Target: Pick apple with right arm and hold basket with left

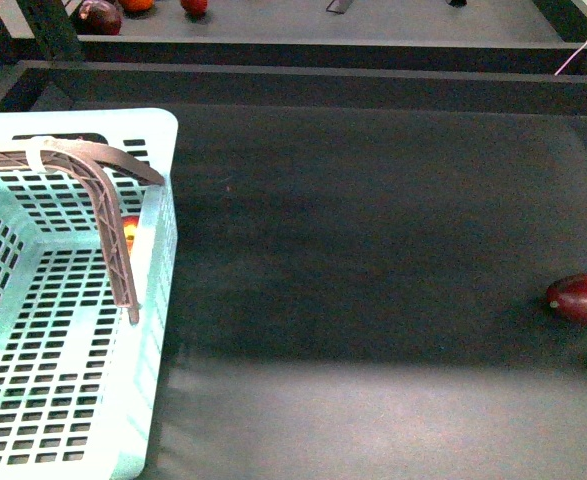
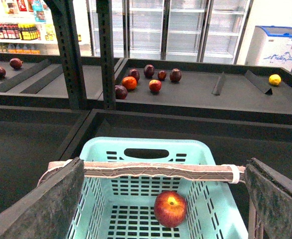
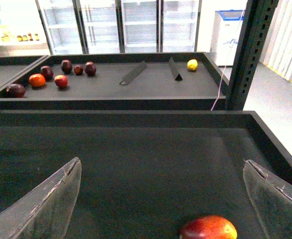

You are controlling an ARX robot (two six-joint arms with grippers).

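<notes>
The left end effector [image 2: 160,199] hangs spread wide above the large pale mint-turquoise slotted plastic basket [image 1: 158,300], its fingers either side of the brown latticed handle [image 2: 150,171] but not yet clasped on it, while the right end effector [image 3: 160,199] is likewise released over the dark worktop [image 1: 373,250]. The round bright-red apple with a yellowish patch [image 2: 170,209] already lies on the basket floor, but the basket hold and the pick of another apple appear left. A darker elongated maroon apple [image 3: 208,228] lies just below the right end effector, well apart from the basket.
</notes>
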